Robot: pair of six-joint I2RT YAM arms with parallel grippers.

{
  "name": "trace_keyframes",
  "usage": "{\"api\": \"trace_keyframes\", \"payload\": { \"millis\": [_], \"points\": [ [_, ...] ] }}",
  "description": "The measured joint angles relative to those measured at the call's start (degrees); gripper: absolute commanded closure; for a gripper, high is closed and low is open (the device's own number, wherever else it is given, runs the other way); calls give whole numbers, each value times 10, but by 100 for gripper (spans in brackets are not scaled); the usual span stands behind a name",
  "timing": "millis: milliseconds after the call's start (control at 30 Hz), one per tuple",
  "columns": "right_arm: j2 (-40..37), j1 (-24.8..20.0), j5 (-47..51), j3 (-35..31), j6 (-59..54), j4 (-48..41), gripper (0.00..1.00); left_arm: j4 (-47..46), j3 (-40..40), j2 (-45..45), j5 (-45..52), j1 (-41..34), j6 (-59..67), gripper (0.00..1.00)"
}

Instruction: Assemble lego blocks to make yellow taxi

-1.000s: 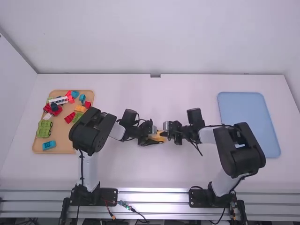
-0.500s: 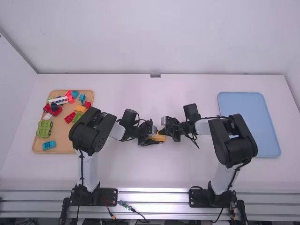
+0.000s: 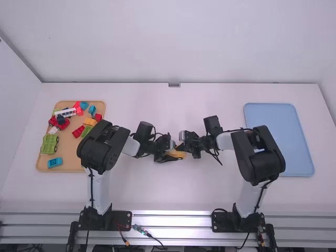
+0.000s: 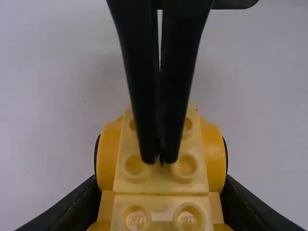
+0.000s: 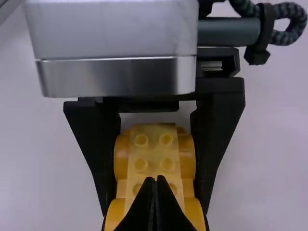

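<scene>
Held a little left of the table's middle, the yellow car body, a studded piece with rounded sides, sits between the two arms. The left gripper grasps it, one finger along each side. Over its studs stands the right gripper, its two fingers drawn together with nothing between them; whether the tips touch the studs I cannot tell. What has changed is the right arm: it has shifted left and its gripper has moved slightly toward the far side, while the left arm has kept its place. For the taxi, this probably means one arm is steadying the body so the closed fingers can push its parts together, and an off-centre push could tip it in the grasp. Farther left, the tan tray holds loose blocks, among them another yellow block, which may well be a later taxi piece. Out to the right lies the blue tray, perhaps meant for the finished taxi. The build looks partway along.
</scene>
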Motion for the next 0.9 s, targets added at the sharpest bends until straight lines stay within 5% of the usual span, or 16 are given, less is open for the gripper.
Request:
{"api": "trace_keyframes", "payload": {
  "millis": [633, 900],
  "points": [
    [-9, 14, 34, -6, 28, 22, 100, -2, 0, 0, 0, 6, 4, 61],
    [-70, -30, 30, -25, 13, -20, 100, -2, 0, 0, 2, -1, 2, 57]
  ]
}}
